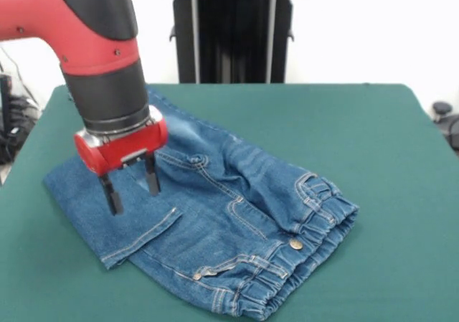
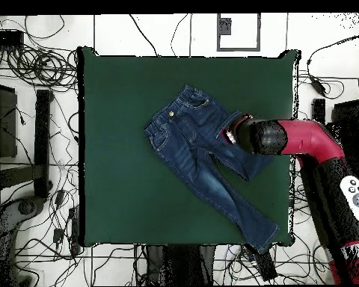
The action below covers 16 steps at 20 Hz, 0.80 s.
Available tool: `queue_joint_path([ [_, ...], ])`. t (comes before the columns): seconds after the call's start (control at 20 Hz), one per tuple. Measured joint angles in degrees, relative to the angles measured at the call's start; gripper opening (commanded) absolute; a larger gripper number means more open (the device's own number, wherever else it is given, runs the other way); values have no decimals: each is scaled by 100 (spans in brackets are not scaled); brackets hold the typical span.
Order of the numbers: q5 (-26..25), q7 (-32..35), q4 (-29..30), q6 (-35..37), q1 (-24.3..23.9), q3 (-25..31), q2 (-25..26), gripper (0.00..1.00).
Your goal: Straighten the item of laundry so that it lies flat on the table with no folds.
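The jeans [image 1: 237, 221] lie on the green table [image 1: 387, 143], waistband [image 1: 315, 229] toward the near right in the front view, metal button [image 1: 295, 244] showing, orange stitching along the pockets. From overhead one leg runs out long and nearly straight toward the table's edge; the other leg [image 1: 107, 207] is doubled back on itself, ending short with its hem on its own upper part. So not flat yet: one fold remains, plus bunching at the elastic waist. My gripper [image 1: 131, 189] hangs over that folded leg, on the left in the front view, fingers [image 1: 110, 194] pointing down and parted by a moderate gap, holding nothing; tips look just above the denim or barely at it, I cannot tell which. Step in hand, as I judge it: lining up to take the folded leg. Next move calls for dropping onto the top layer only near the hem, pinching it, and drawing it outward away from the crotch until the leg lies full length; catching both layers would just drag the whole garment. No brand, label or readable writing visible on jeans or table.
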Motion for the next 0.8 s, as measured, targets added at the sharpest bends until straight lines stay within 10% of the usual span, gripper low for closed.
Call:
queue_joint_path([
  [0.8, -40, 0, -2, 0, 0, -3, 548, 100],
])
